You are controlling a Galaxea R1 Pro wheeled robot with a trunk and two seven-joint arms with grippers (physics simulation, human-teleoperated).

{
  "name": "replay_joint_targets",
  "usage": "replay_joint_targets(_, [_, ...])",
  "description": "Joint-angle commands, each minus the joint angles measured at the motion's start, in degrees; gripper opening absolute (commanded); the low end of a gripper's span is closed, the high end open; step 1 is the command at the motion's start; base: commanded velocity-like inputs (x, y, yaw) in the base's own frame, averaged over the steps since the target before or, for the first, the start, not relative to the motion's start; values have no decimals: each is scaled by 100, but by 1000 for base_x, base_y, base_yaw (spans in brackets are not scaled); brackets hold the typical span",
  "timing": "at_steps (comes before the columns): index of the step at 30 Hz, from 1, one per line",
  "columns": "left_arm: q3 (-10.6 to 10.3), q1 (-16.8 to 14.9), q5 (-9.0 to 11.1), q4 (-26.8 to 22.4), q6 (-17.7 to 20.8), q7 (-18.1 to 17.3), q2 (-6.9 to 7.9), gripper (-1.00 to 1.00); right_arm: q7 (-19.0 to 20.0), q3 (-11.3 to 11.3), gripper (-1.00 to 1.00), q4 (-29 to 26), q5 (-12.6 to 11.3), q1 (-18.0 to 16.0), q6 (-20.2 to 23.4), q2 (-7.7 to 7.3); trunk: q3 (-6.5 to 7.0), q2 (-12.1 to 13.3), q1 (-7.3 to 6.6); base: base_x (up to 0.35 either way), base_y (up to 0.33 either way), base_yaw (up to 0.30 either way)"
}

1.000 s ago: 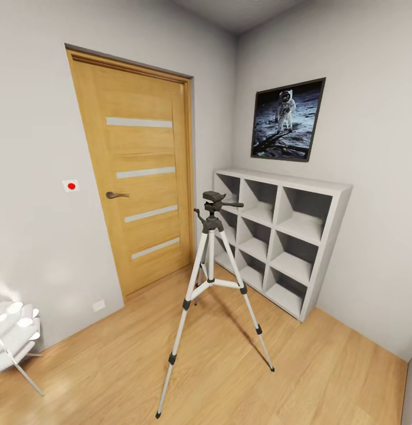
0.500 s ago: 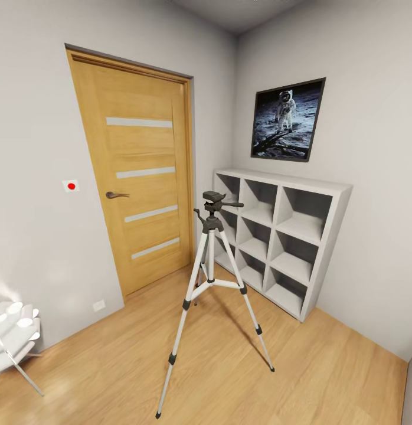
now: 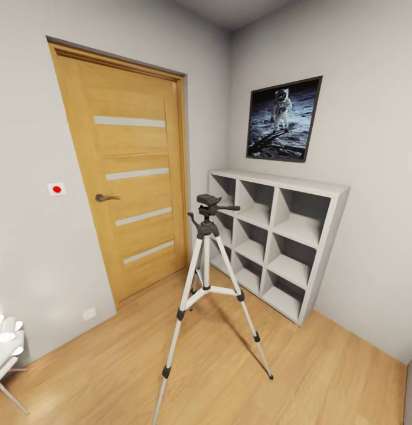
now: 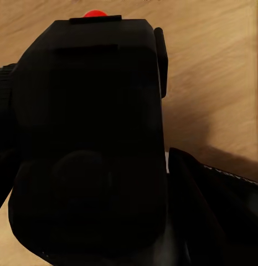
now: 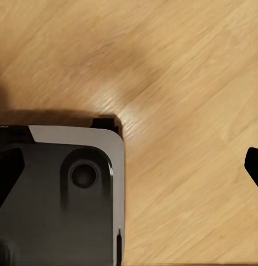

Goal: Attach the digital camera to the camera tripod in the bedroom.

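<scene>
The camera tripod [image 3: 207, 260] stands on the light wood floor of the bedroom in the head view, in front of the white cube shelves. Its dark grey head [image 3: 209, 203] is bare, with the pan handle pointing toward the shelves. The digital camera [image 4: 90, 111], black with a red dot on top, sits very close in the left wrist view, held over the floor by my left gripper [image 4: 107, 221], which is shut on it. One dark finger [image 4: 217, 210] shows beside it. My right gripper [image 5: 129, 166] is open over bare floor, one fingertip [image 5: 253, 166] at the frame's edge.
A wooden door [image 3: 129, 177] is shut behind the tripod at the left. White cube shelves [image 3: 277, 236] line the right wall under an astronaut picture [image 3: 283, 118]. A white chair [image 3: 5, 348] stands at the far left. My grey base [image 5: 57, 194] shows in the right wrist view.
The whole head view has shifted: door, wall switch and chair sit further left than before, so the camera has moved. The tripod itself stands as it did.
</scene>
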Motion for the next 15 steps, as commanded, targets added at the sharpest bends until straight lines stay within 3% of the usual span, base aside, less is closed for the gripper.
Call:
replay_joint_targets(1, [-50,-2,27,-2,-12,27,-1,-100,11,-48,100,17,46,-9,-30,-3,-9,-7,1,16,0,-217])
replay_joint_targets(15, [-50,-2,19,-3,-13,27,-31,-100,9,-51,100,17,47,-9,-24,-4,-9,-7,1,3,0,-238])
